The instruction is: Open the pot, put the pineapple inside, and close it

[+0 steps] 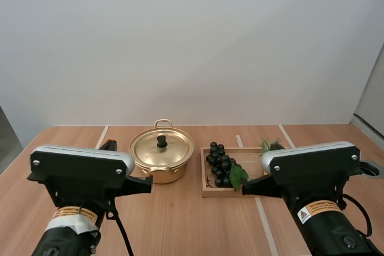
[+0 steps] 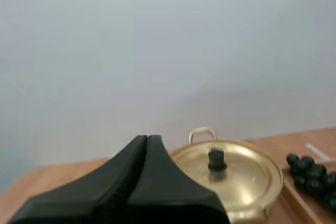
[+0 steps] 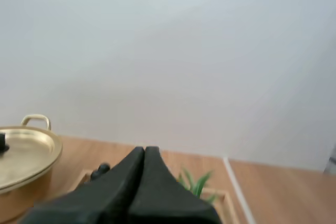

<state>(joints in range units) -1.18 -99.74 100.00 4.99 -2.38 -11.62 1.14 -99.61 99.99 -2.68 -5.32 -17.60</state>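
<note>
plainly, the left gripper (image 2: 147, 139) and right gripper (image 3: 144, 150) were both shut tight, holding nothing. the lidded pot (image 2: 247, 182) sat just ahead of the left one; spiky leaves (image 3: 193, 182), probably the pineapple's, showed just beyond the right. closed fingers could knock the lid knob (image 2: 216, 159) instead of gripping it.

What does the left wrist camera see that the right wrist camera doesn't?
Left wrist view: the left hand, shut. Right wrist view: the right hand, shut, and green leaves at the wooden tray. Both: the gold pot with its lid on, dark grapes, and the tray's edge.
</note>
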